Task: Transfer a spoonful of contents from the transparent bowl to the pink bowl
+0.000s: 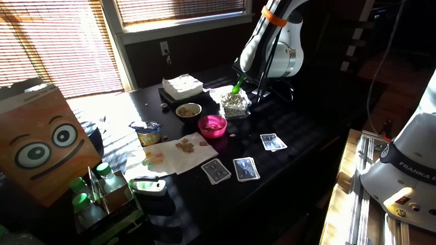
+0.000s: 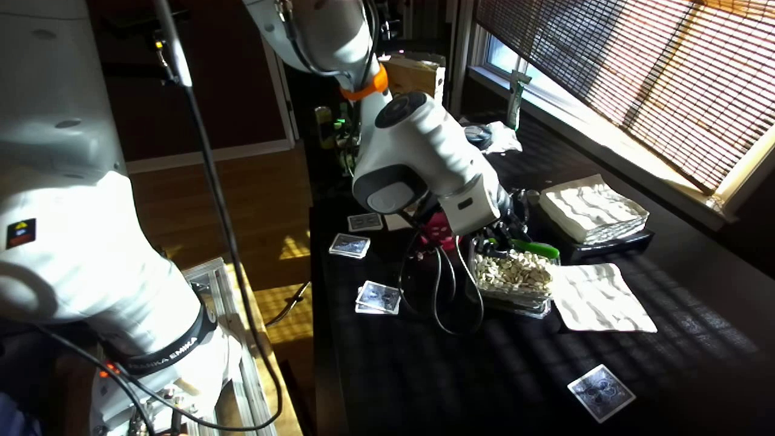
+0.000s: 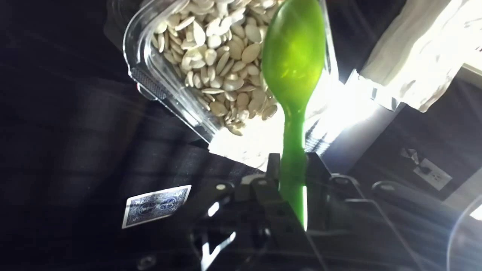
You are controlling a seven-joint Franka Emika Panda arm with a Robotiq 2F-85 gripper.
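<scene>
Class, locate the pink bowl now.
In an exterior view, the pink bowl sits centrally, lower left of the transparent bowl, lower right of the dark bowl.

Wrist view: clear tub (image 3: pixel 174 101), spoon (image 3: pixel 294 64) cut off at top edge. In an exterior view, pink bowl (image 2: pixel 440 233) mostly hidden behind robot arm (image 2: pixel 433 145).
</scene>
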